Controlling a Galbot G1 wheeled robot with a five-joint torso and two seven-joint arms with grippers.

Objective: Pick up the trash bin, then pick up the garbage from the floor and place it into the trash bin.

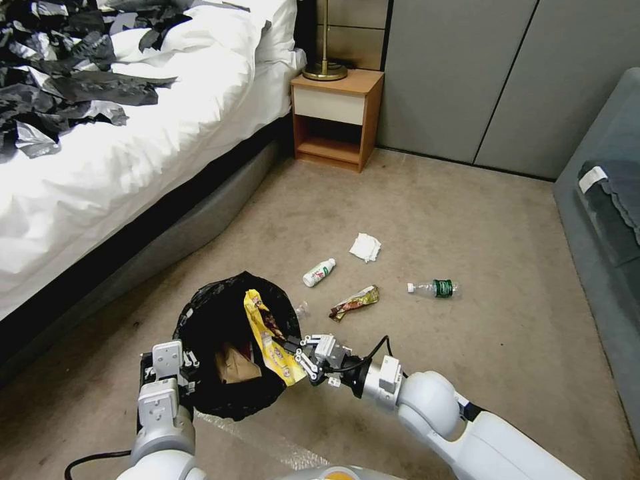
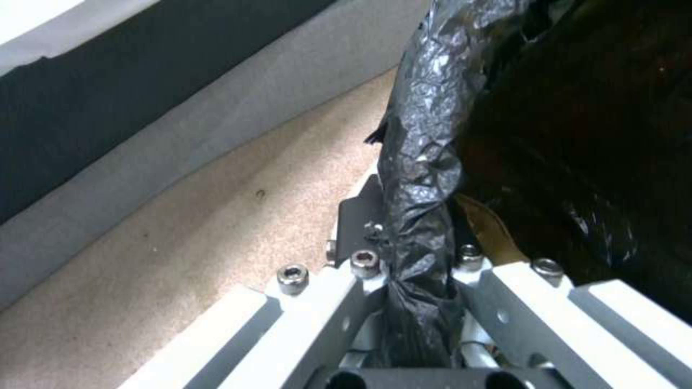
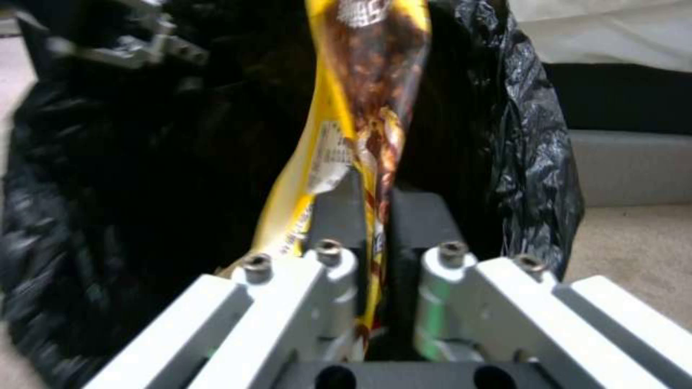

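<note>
Trash bin [image 1: 230, 347]: rim clamped by left end effector [image 2: 418, 254]; right end effector [image 3: 375, 216] starting to let go of yellow snack wrapper [image 1: 270, 337] over its mouth

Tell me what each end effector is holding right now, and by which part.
Left end effector grips the bin by its bag-covered rim. Right end effector is starting to let go of the yellow wrapper at its lower end, over the bin's mouth.

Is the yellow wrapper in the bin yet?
Partly: the wrapper lies across the bin rim, the right pincer starting to let go of it.
</note>
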